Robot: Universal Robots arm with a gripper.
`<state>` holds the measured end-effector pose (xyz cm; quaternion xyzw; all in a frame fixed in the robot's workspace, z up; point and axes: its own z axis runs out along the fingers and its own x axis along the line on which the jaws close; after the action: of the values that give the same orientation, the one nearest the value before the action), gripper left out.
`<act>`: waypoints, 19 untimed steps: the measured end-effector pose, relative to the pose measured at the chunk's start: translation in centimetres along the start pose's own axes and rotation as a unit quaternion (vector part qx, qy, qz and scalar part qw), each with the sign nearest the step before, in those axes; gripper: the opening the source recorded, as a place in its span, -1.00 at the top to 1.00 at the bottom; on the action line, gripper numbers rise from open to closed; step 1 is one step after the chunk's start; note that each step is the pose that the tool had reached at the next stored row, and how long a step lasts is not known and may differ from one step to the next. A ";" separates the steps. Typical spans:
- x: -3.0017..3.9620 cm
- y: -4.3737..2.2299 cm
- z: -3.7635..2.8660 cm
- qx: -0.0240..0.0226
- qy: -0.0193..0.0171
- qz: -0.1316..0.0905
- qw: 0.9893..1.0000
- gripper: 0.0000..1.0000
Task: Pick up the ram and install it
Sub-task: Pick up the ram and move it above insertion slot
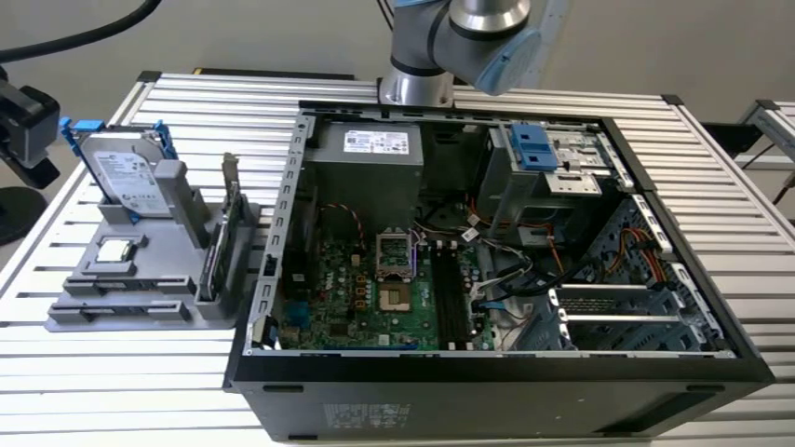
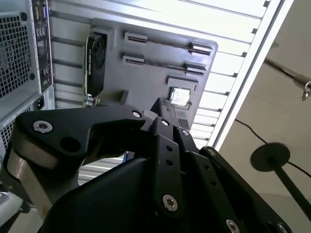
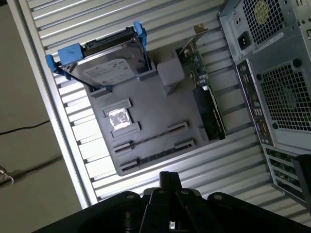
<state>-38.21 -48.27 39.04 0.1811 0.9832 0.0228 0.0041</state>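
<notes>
Aluminium slatted table (image 1: 125, 396) carries grey tray (image 1: 125, 312) and computer case (image 1: 497, 377); fingers (image 3: 167, 179) pressed together, empty.

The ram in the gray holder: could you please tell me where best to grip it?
Probably its top edge at mid-length, from straight above: the ram stands on edge in a slot of the holder, its ends seated in brackets.
</notes>
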 end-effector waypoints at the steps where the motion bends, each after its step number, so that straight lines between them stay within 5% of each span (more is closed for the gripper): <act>1: 0.00 0.00 0.00 0.000 0.000 0.004 1.000 1.00; 10: 0.00 0.00 0.00 0.000 -0.001 0.039 0.999 1.00; 19: 0.01 0.00 0.00 0.000 -0.003 0.078 0.997 1.00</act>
<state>-38.23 -48.27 39.04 0.2575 0.9660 0.0222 0.0048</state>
